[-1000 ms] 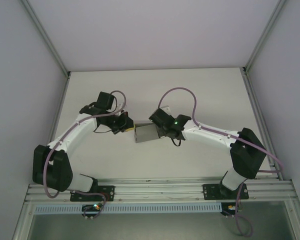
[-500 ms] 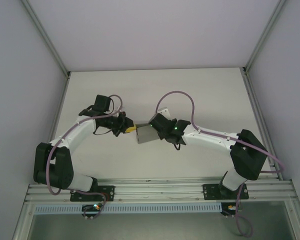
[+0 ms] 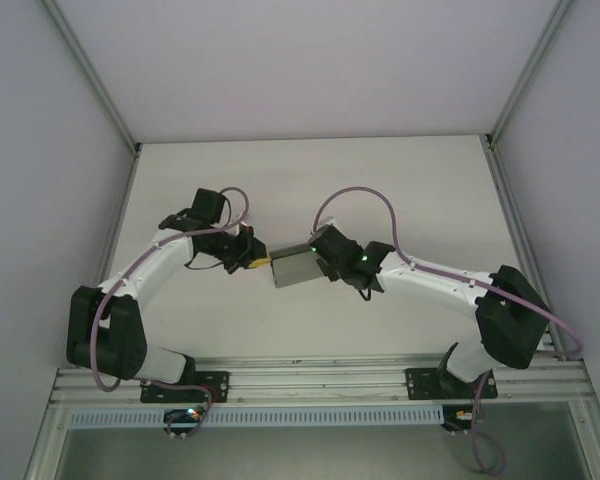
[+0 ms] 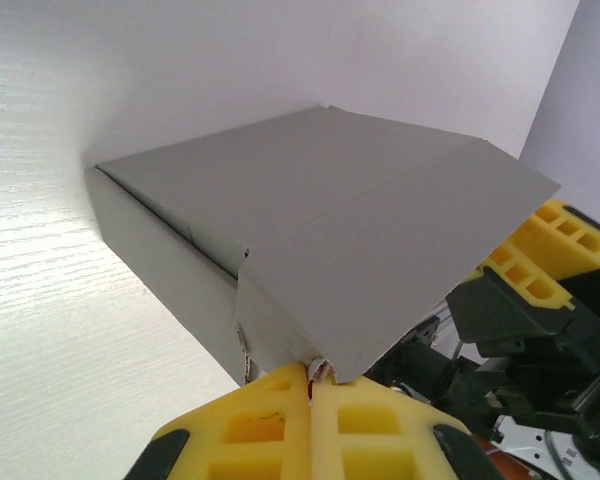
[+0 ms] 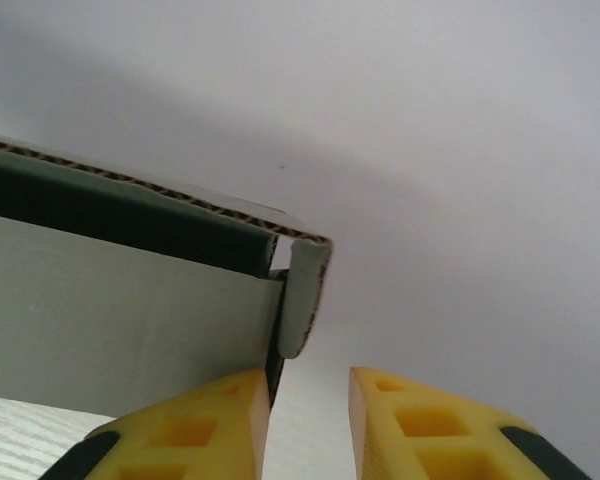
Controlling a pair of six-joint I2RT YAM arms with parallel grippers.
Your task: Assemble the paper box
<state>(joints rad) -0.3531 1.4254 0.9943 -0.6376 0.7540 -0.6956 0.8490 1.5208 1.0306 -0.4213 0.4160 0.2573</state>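
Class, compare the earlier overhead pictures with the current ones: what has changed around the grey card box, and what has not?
The right gripper has opened: its jaws now stand apart beside a corner of the small grey card box, and that arm's elbow has swung outward to the right. The left gripper stays shut on a flap at the box's other end; the box has barely shifted.

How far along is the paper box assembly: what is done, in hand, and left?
Done: the paper box is folded into a shallow box, walls up, top panel over. In hand: the left pincer is shut on a corner flap; the right pincer stands open at the opposite end, gripping nothing. Left: probably tucking the end flaps shut.
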